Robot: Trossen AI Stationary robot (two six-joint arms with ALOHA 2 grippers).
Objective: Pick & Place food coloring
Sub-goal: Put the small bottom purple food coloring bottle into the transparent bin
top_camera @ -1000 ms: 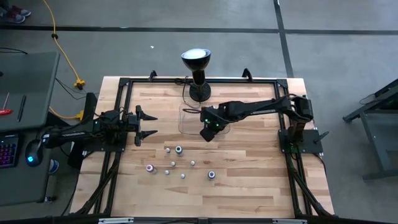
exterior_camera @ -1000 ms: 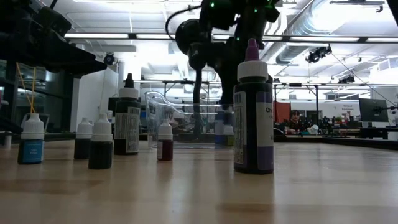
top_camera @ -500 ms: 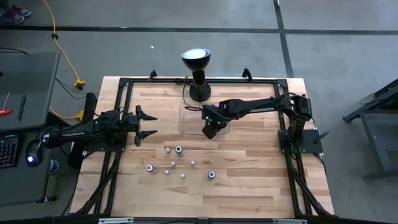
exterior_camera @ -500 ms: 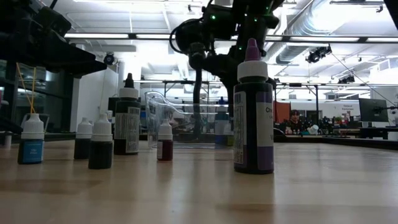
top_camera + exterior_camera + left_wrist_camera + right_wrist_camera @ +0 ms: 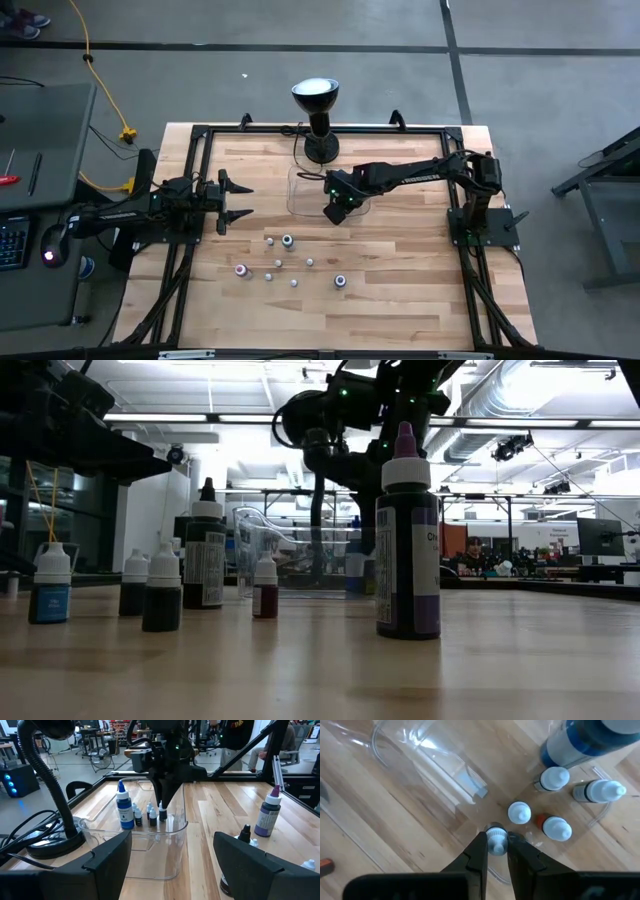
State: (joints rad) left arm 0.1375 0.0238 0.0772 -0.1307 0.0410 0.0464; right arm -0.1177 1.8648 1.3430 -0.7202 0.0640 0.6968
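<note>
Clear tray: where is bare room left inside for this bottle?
Right gripper holds a bottle inside the clear tray. The bottles crowd one end; the stretch beyond the molded handle is bare.

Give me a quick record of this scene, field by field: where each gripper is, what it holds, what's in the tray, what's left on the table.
right gripper: inside the tray, shut on a small bottle
left gripper: open, waiting at the table's left side
tray contents: one big blue bottle and several small ones
loose bottles: about eight on the table in front of the tray
lamp: behind the tray
</note>
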